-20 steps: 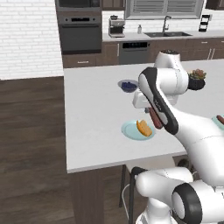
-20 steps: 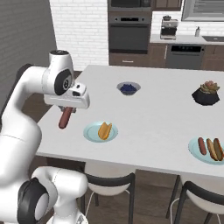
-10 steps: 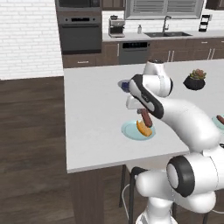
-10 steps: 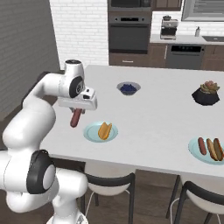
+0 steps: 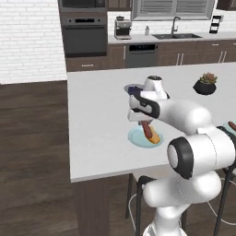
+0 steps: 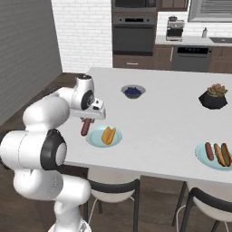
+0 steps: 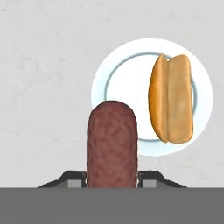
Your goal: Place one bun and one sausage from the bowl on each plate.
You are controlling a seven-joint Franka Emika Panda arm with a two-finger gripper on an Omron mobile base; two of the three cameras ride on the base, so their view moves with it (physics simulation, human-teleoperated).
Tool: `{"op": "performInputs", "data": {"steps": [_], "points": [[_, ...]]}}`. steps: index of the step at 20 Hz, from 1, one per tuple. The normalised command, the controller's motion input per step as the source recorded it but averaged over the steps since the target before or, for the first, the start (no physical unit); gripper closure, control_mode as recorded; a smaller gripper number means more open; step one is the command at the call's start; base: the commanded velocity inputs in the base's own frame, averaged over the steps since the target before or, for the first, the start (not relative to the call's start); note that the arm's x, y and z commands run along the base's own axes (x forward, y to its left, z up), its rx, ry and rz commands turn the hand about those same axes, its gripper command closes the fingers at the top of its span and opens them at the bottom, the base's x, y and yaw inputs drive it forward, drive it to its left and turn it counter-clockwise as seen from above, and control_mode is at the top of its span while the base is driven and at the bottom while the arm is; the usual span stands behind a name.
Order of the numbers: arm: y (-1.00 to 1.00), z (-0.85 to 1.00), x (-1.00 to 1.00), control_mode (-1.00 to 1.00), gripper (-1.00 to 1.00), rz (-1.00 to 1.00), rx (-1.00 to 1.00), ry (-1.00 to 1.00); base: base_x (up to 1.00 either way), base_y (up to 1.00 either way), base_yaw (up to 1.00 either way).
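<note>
Here, in the left base view, our hand (image 5: 145,123) hangs above the pale grey surface (image 5: 97,115), clenched on a slim reddish-brown sausage (image 5: 147,130) that points down toward the near round pale blue-green plate (image 5: 135,137), where a golden orange-tan split bun (image 5: 155,137) lies.

In the right base view the sausage (image 6: 85,127) dangles just beside that plate's (image 6: 95,138) outer edge, off to the side of the bun (image 6: 108,134). A second, alike plate (image 6: 202,154) far along the surface already carries what looks like two sausages and a bun. We cannot spot the dark wooden bowl here.

In the hand view the sausage (image 7: 112,142) stands between the fingertips, its free end over the plate's (image 7: 120,78) rim, with the bun (image 7: 171,98) well across. We judge the carry nearly done: we should shift further over the bare half of the plate, come low, and release only when the sausage is close to the plate, so it neither rolls off nor knocks the bun.
</note>
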Motion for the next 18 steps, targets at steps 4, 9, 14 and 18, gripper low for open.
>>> {"op": "performInputs", "data": {"steps": [4, 9, 14, 18], "points": [[0.0, -0.73, 0.57, -1.0, 1.0, 0.0, 0.0, 0.0, 0.0, 0.0, 0.0], [-0.02, -0.52, 0.5, -1.0, 1.0, 0.0, 0.0, 0.0, 0.0, 0.0, 0.0], [-0.07, -0.3, 0.65, -1.0, 1.0, 0.0, 0.01, 0.0, 0.0, 0.0, 0.0], [-0.04, -0.36, 0.57, -1.0, 1.0, 0.0, 0.0, 0.0, 0.0, 0.0, 0.0]]}}
